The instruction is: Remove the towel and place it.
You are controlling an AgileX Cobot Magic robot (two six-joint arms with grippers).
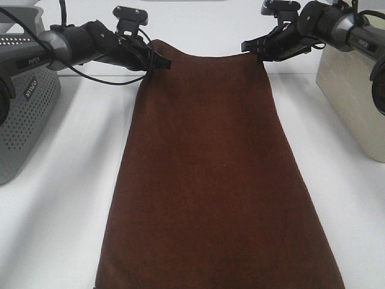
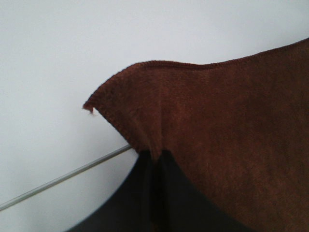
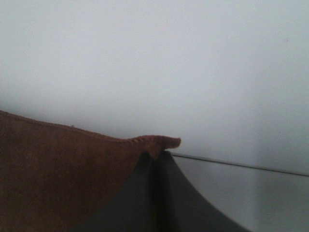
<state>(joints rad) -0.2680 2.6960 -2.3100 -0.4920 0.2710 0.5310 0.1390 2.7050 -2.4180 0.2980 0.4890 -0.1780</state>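
The maroon towel [image 1: 210, 174] hangs spread out in the middle of the exterior high view, held up by its two far corners, its lower end running off the near edge. My left gripper [image 1: 161, 60] is shut on the towel's left top corner [image 2: 140, 125]. My right gripper [image 1: 251, 47] is shut on the right top corner [image 3: 154, 144]. In both wrist views the black fingers [image 2: 159, 193] pinch the hemmed edge, the jaws closed together. The towel [image 3: 58, 174] stretches taut between the two grippers.
A grey perforated basket [image 1: 27, 114] stands at the left edge. A beige box [image 1: 352, 90] stands at the right edge. The white table [image 1: 66, 198] shows on both sides of the towel. Black cables loop from the left arm [image 1: 78, 45].
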